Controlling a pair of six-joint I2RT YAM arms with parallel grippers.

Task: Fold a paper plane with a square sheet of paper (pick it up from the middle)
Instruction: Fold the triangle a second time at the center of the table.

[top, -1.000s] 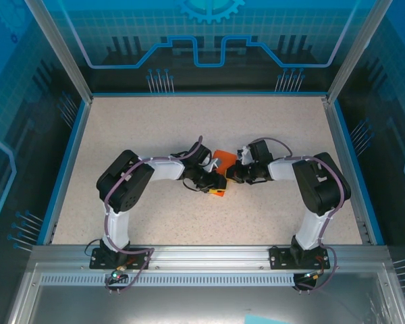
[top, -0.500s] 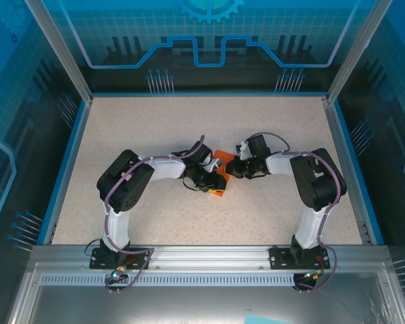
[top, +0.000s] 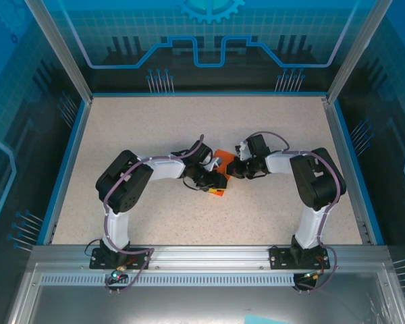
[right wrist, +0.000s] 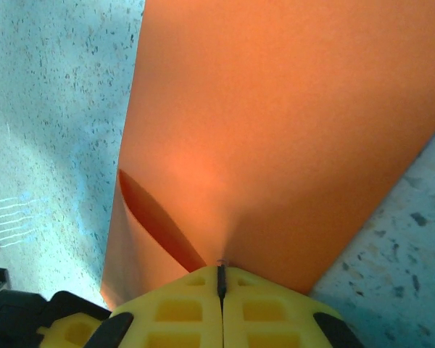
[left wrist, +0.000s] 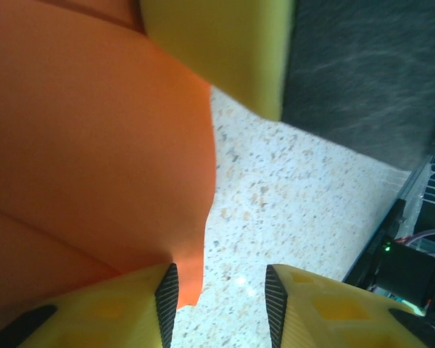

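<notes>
The orange paper plane (top: 222, 159) lies folded at the middle of the table, between my two grippers. In the right wrist view its broad sheet (right wrist: 275, 130) runs out from the tips of my right gripper (right wrist: 220, 272), whose jaws are pressed together on a puckered spot of the paper. My left gripper (left wrist: 217, 290) stands open over the speckled table, with the paper's edge (left wrist: 80, 145) resting against the inner pad of its left finger (left wrist: 167, 293). From above, the left gripper (top: 214, 181) and right gripper (top: 231, 169) nearly meet over the paper.
The speckled table (top: 189, 121) has a raised blue rim (top: 67, 155) on three sides and an aluminium rail (top: 209, 253) at the near edge. A yellow finger of the right gripper (left wrist: 217, 51) hangs close above the left gripper's view.
The right gripper has shifted a little left and away from the bases with the paper pinched. The left arm has barely moved.
</notes>
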